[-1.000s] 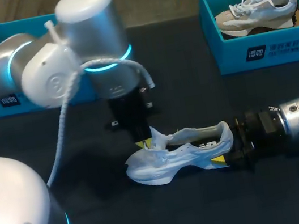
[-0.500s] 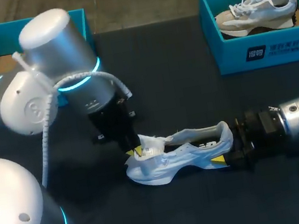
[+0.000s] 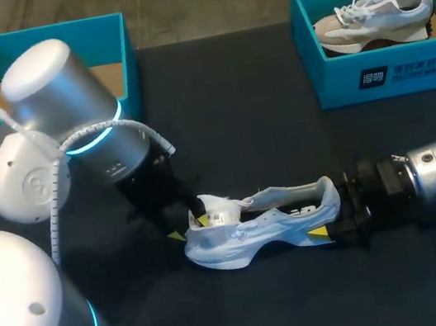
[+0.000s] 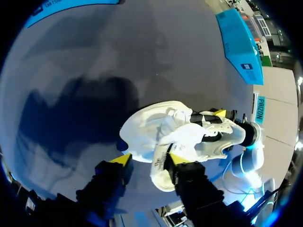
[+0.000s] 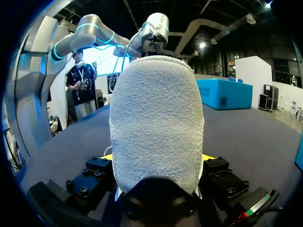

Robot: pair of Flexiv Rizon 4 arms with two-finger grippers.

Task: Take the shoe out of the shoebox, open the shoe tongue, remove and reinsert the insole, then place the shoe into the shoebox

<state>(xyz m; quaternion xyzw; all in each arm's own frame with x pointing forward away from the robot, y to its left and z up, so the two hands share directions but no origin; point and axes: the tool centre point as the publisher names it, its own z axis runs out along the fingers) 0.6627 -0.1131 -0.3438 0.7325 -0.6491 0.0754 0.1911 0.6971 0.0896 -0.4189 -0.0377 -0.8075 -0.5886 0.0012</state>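
Black matte tabletop [image 3: 259, 106] carries a pale shoe [image 3: 254, 228] near its middle, well apart from the two teal boxes at the far edge. The left shoebox [image 3: 118, 54] shows a cardboard floor, partly hidden by my left arm. The right shoebox [image 3: 388, 76] holds a second shoe [image 3: 373, 16] and bears black print on its front. The left gripper [image 4: 149, 160] stands with fingers apart at the toe end, the tongue against one finger. The right gripper [image 3: 327, 213] is clamped on the heel, one tip hidden behind it.

Black table [image 3: 261, 122]; ice-white sneaker [image 3: 254, 228], black-lined; beige-and-white sneaker [image 3: 369, 16] inside teal shoebox [image 3: 338, 80] with black print; second teal shoebox [image 3: 45, 30], tan-floored; silver arms [image 3: 48, 99] ringed cyan; yellow fingertips [image 4: 124, 159].
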